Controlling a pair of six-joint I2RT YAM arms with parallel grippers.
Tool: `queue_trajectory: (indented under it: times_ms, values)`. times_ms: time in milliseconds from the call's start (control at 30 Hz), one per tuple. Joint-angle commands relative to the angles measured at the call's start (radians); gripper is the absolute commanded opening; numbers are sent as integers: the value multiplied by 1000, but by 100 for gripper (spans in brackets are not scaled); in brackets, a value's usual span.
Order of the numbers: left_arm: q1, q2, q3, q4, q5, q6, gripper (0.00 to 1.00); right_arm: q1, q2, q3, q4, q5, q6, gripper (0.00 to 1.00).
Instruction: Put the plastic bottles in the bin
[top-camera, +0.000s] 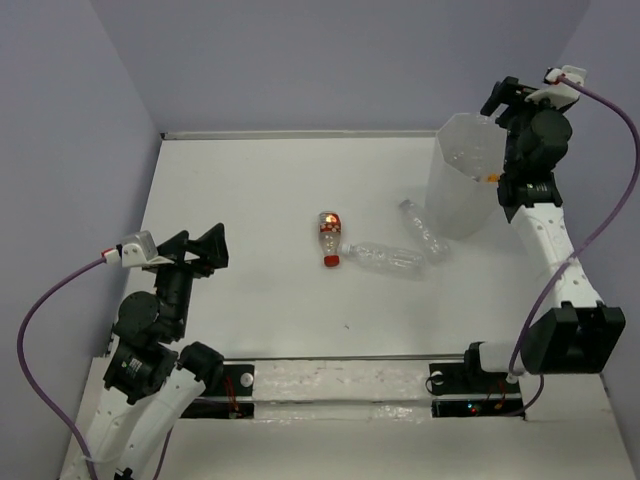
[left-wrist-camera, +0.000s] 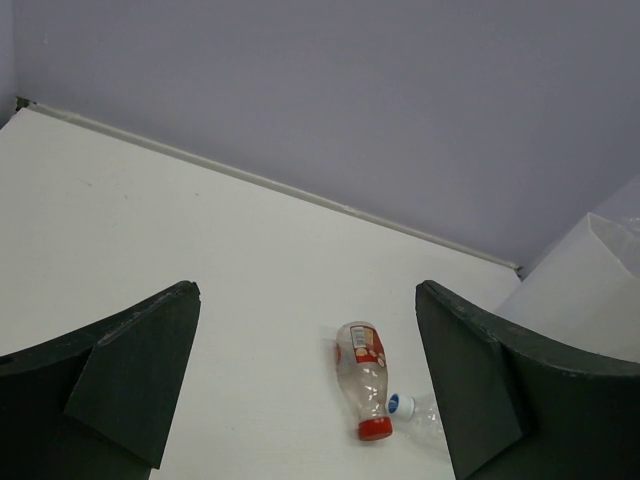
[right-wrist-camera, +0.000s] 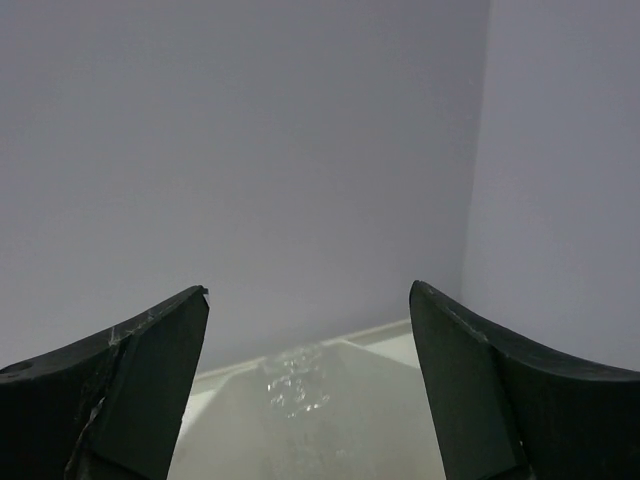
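1. White worktop (top-camera: 250, 200) fills the scene, closed in by lavender walls (top-camera: 330, 60) at the back and on both sides.
2. At the far right of the worktop, near the back wall, the bin (top-camera: 462, 180) stands upright. The left wrist view catches its pale wall (left-wrist-camera: 590, 290) at the right edge.
3. Three bottles lie on their sides on the worktop, left of the bin and outside it.
4. Near the middle lies the red-capped bottle (top-camera: 329, 238) (left-wrist-camera: 362, 372), its cap pointing toward the arms.
5. Just to its right lies a clear bottle (top-camera: 388, 258). In the left wrist view, its blue-and-white cap (left-wrist-camera: 401, 405) sits just beside the red cap.
6. A second clear bottle (top-camera: 422, 230) lies slanted between the first one and the bin. Whether it touches the bin cannot be told.
7. An orange speck (top-camera: 493, 178) shows at the bin's right rim, too small to identify.
8. The right pincer (top-camera: 498, 100) hangs high over the bin's far right rim. It is released, with its fingers spread wide and nothing between them (right-wrist-camera: 308, 295). The bin's translucent inside (right-wrist-camera: 300, 400) shows below it.
9. The left pincer (top-camera: 203, 243) sits at the near left, well apart from the bottles. It is released and empty (left-wrist-camera: 307, 300), and it faces the red-capped bottle.
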Motion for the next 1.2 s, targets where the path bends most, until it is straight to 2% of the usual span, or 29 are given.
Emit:
queue_trajectory:
  times_ms: [0,33,133,167,200,267,333,367,400,500,533,600,867,1100,1167]
  values:
    - [3,-2,6,41,7,3,99,5,-151,100,-152,-213,154,84]
    - [3,-5,4,40,4,5,99,22,-169,95,-215,-304,217,77]
    - [3,-8,3,38,1,3,99,74,-225,39,-323,-484,270,59]
    - [3,-8,4,38,1,5,99,144,-228,22,-352,-545,270,47]
    - [4,-6,4,37,4,5,99,191,-223,-10,-431,-561,252,29]
    - [3,-5,4,37,8,3,99,330,-176,-30,-519,-570,170,22]
    - [4,-5,3,38,11,1,99,412,-127,-32,-654,-564,118,21]
    - [4,-5,4,38,13,3,99,450,-105,-38,-686,-546,72,23]
    - [4,-6,4,38,15,1,99,511,-64,-53,-729,-541,46,36]
    - [3,-12,4,38,15,1,99,576,-13,-80,-769,-491,-43,73]
    - [4,-12,4,38,13,1,99,585,16,-89,-797,-488,-81,89]
    - [4,-11,4,38,16,1,99,605,45,-93,-832,-480,-124,100]
    - [3,-2,4,40,19,1,99,605,237,-95,-891,-374,-235,100]
    - [4,4,4,41,22,3,99,605,379,-55,-871,-323,-267,100]
    - [3,5,4,40,22,5,99,605,399,-43,-863,-325,-267,96]
